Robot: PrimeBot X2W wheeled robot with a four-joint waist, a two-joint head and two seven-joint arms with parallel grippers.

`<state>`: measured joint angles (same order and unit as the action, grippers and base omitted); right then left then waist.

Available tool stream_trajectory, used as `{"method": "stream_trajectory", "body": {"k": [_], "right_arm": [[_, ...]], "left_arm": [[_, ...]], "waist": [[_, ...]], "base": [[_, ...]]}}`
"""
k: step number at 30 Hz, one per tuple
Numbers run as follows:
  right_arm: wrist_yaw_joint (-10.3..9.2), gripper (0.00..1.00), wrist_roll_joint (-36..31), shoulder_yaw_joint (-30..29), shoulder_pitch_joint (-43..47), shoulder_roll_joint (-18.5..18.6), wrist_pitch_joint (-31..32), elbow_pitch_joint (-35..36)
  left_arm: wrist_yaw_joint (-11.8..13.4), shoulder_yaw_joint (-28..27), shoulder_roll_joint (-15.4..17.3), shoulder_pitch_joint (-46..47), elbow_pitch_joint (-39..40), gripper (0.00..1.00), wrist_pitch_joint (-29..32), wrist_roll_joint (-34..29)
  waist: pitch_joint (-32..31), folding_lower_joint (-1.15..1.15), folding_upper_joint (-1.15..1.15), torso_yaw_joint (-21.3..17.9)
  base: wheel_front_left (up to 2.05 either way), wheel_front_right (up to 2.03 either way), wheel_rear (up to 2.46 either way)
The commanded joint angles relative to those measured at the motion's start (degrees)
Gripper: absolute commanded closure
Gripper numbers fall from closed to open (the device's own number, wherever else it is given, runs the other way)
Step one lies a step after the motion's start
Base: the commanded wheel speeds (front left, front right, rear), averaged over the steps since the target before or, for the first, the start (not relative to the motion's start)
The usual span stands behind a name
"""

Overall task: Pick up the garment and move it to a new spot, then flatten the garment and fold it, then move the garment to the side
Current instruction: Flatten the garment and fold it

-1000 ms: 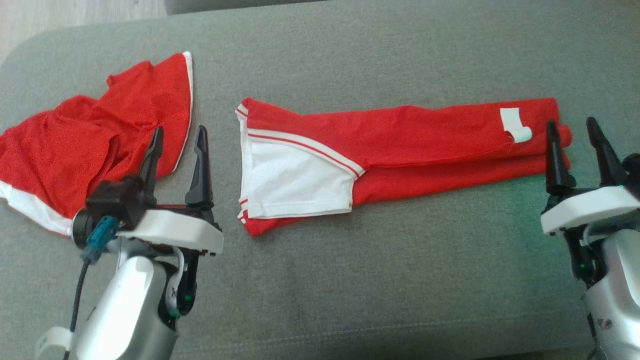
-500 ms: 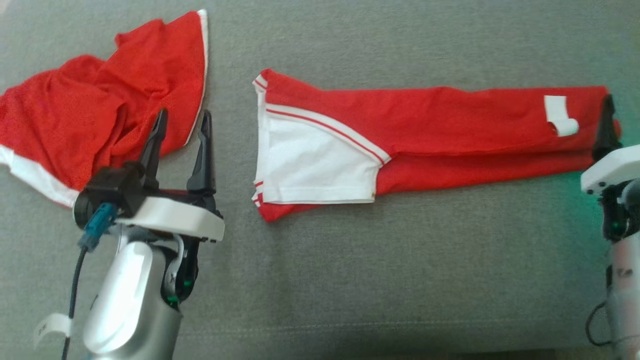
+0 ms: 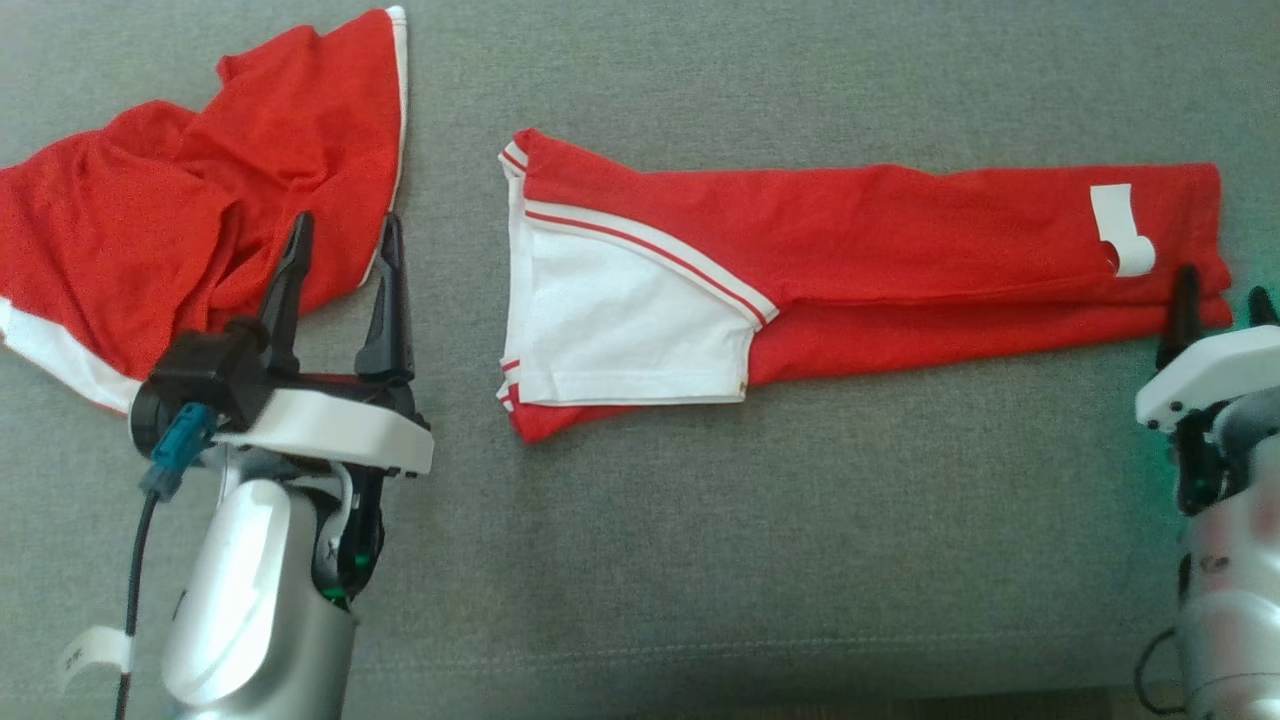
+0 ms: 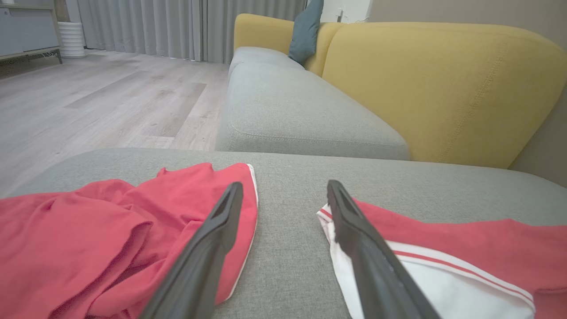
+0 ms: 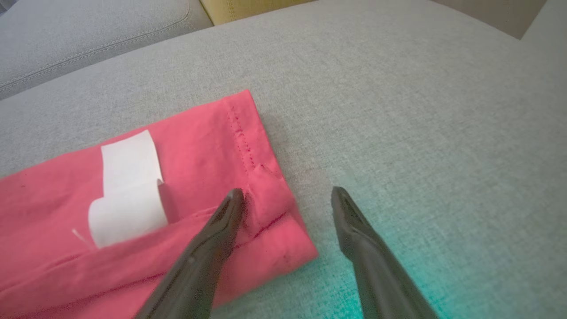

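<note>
A red garment with a white sleeve panel lies folded into a long strip across the grey cushion. It has a white label near its right end. My right gripper is open at that end. In the right wrist view its left fingertip is over the garment's corner and the other is over bare cushion. A second, crumpled red garment lies at the left. My left gripper is open, one fingertip over the crumpled garment's edge, the other near the folded garment's sleeve.
Beyond the cushion, the left wrist view shows a grey sofa seat with a yellow backrest and a teal pillow. A wooden floor lies to the left. The cushion's front edge runs along the bottom of the head view.
The whole head view has shifted, so the camera has moved. Both grippers stay open, and neither garment has changed shape or place on the cushion.
</note>
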<state>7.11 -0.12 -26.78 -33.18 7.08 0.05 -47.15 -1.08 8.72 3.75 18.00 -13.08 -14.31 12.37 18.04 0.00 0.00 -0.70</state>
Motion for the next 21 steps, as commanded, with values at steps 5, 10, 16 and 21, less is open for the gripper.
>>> {"method": "stream_trajectory", "body": {"k": [5,10,16,21], "right_arm": [[0.37,0.0,-0.24,1.24,-0.78,-1.03,1.17,1.42],[0.37,0.29,0.53,2.42,-1.18,-1.68,2.47,1.74],[0.37,1.0,1.52,2.35,-0.89,-0.85,2.44,2.46],[0.37,1.0,-1.58,-3.29,-0.93,1.77,1.0,4.25]], "left_arm": [[-0.88,-2.64,0.23,2.21,1.72,0.0,-0.69,-1.14],[-1.49,-3.54,-0.07,2.76,1.73,0.0,-0.69,-1.77],[-2.03,-4.69,-0.28,2.88,1.32,0.0,-0.69,-2.46],[-2.33,-5.04,-0.49,2.74,1.01,0.0,-0.69,-2.72]], "waist": [[0.95,0.0,0.0,-0.56],[2.07,0.0,0.0,-0.82],[1.96,0.0,0.0,-1.25],[0.82,0.0,0.0,-1.54]], "base": [[0.0,0.0,0.0],[0.0,0.0,0.0],[0.0,0.0,0.0],[0.0,0.0,0.0]]}}
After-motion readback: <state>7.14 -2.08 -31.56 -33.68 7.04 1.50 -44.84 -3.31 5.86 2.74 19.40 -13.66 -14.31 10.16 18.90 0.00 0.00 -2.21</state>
